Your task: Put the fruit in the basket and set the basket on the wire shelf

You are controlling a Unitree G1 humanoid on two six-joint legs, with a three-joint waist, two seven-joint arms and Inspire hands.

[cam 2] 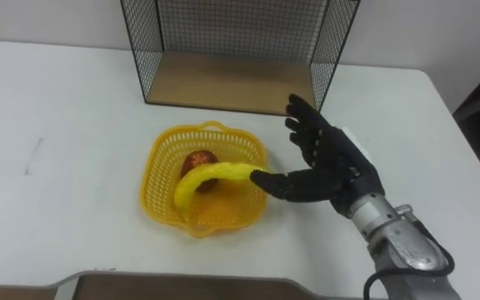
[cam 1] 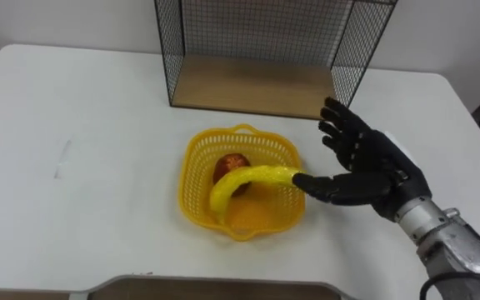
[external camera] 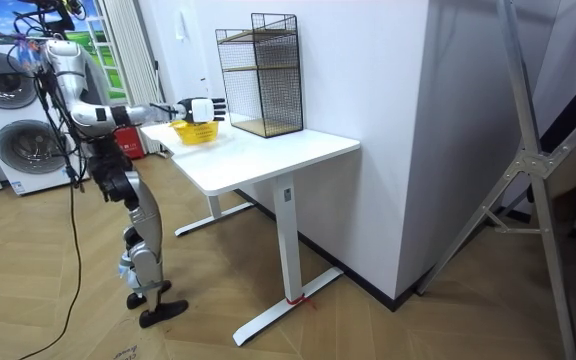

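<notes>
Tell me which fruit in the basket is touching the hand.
The banana: the long yellow one, whose end meets the thumb of the right hand at the edge of the basket. The red apple lies behind it, clear of the hand.

Black-fingered right hand (cam 1: 372,171) with white back; silver metal wrist; grey forearm; dark cables

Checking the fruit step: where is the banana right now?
In the eye views, the banana lies in the yellow basket before the wire shelf, curved beside the apple, its right end at the right hand's thumb.
</notes>
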